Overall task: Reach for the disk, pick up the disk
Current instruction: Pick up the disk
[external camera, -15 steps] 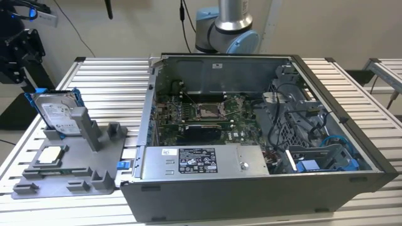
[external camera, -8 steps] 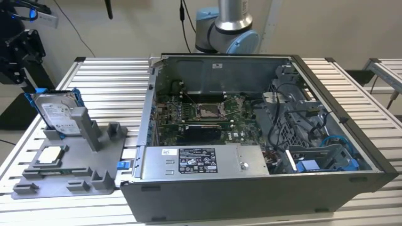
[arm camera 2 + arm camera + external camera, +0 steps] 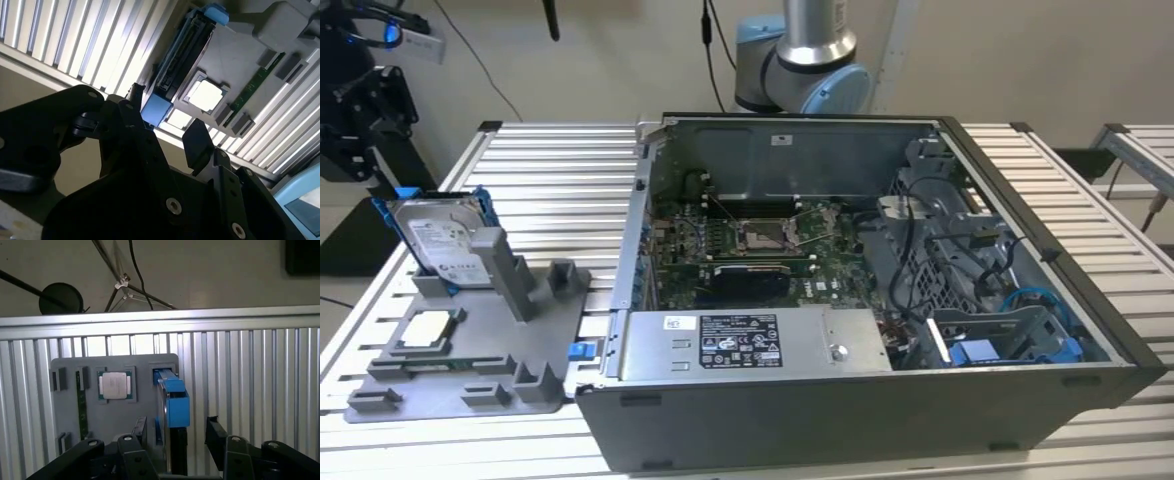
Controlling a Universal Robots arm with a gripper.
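Above one upright disk (image 3: 175, 400) (blue-railed), one tool (image 3: 177, 424), fingers (image 3: 214, 434) wide apart.

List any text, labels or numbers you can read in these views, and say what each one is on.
No text can be quoted from these views.
disk: the print on its white label is too small to read.
grey box inside the computer case: the print on its white sticker is too small to read.
chip: no markings are readable.
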